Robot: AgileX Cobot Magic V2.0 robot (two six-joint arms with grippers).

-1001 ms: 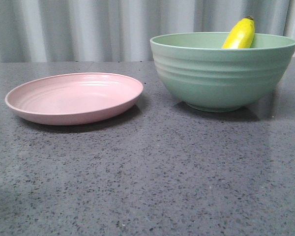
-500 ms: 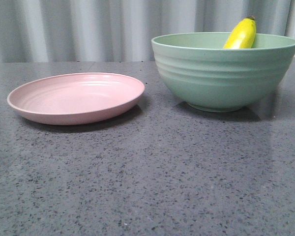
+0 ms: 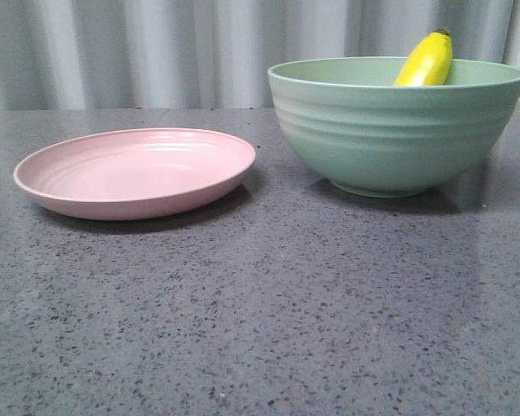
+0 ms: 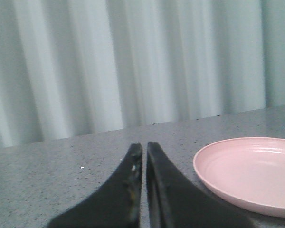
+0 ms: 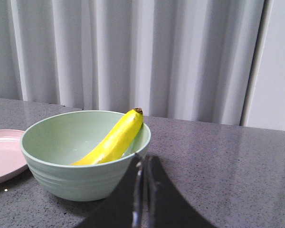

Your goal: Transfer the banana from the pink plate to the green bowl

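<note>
The banana (image 5: 115,139) is propped in the bowl (image 5: 80,180) just beyond the right pincer (image 5: 143,164), tip over the rim. Both pincers are closed, empty. It could be tipped out if the bowl is nudged.

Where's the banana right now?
In the front view the banana is on the right, inside the green bowl, leaning on the far rim with its dark tip poking above it. The pink plate lies left of the bowl.

banana (image 5: 113,140) leaning in green bowl (image 3: 390,139), pink plate (image 3: 134,172) bare
</note>
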